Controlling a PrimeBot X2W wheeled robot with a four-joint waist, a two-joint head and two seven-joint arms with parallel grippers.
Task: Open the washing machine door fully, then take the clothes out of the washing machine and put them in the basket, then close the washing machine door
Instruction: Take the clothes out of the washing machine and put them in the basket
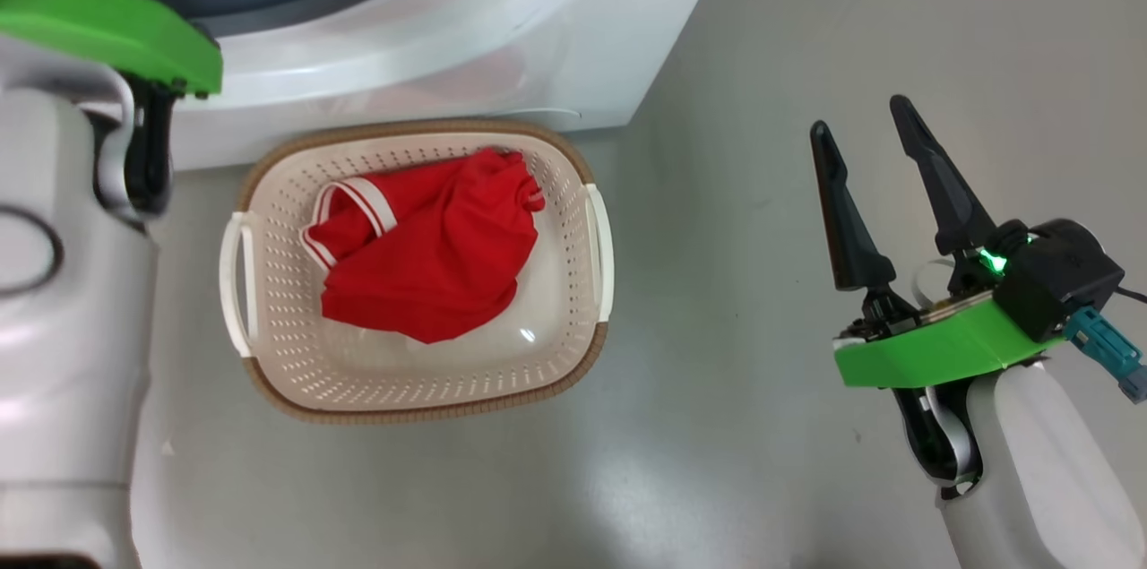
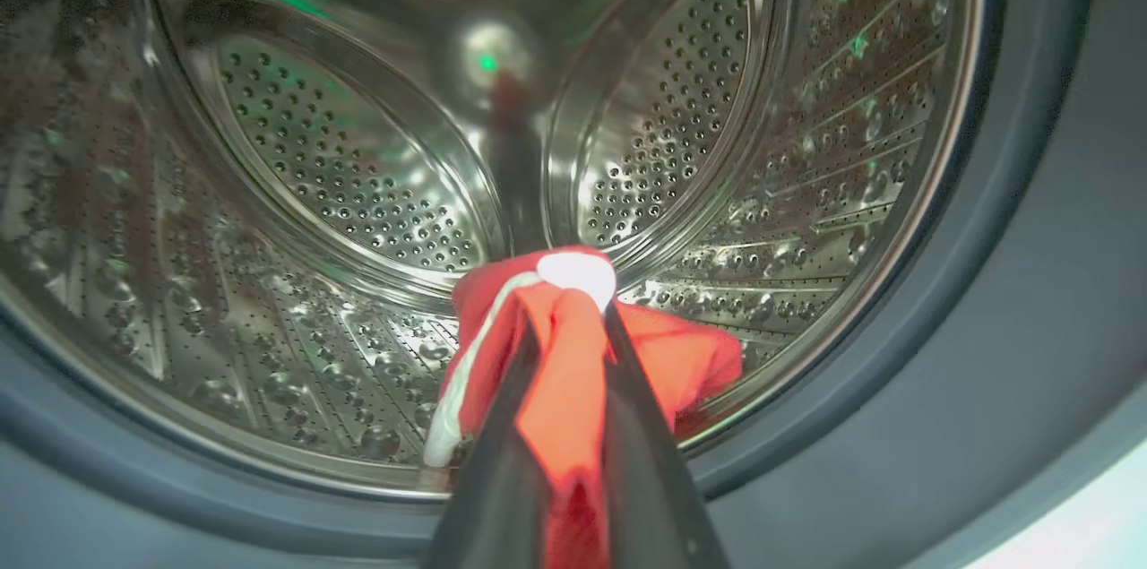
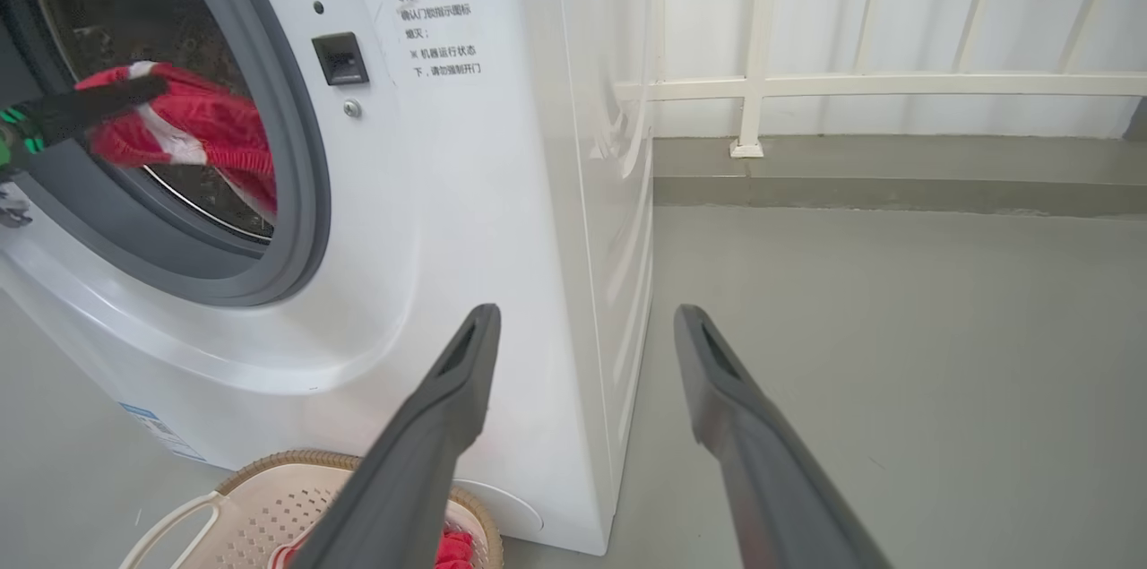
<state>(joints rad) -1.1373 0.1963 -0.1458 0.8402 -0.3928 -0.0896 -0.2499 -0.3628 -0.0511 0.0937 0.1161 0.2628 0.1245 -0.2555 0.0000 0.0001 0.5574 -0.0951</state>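
My left gripper [image 2: 573,309] reaches into the washing machine's steel drum [image 2: 358,157] and is shut on a red garment with white trim [image 2: 690,363]. From the right wrist view that garment [image 3: 206,125] hangs at the grey gasket [image 3: 296,193]. A second red garment [image 1: 430,255] lies in the cream basket [image 1: 421,408], which stands on the floor against the white washing machine [image 1: 502,22]. To the basket's right, my right gripper [image 1: 860,116] is open and holds nothing. The washing machine door is out of view.
Grey floor stretches to the right of the machine [image 3: 466,237]. A white railing [image 3: 762,85] and a low kerb [image 3: 896,193] run along the back. My left arm's green wrist [image 1: 107,27] sits over the machine's opening. A small blue label [image 3: 143,415] marks the machine's lower front.
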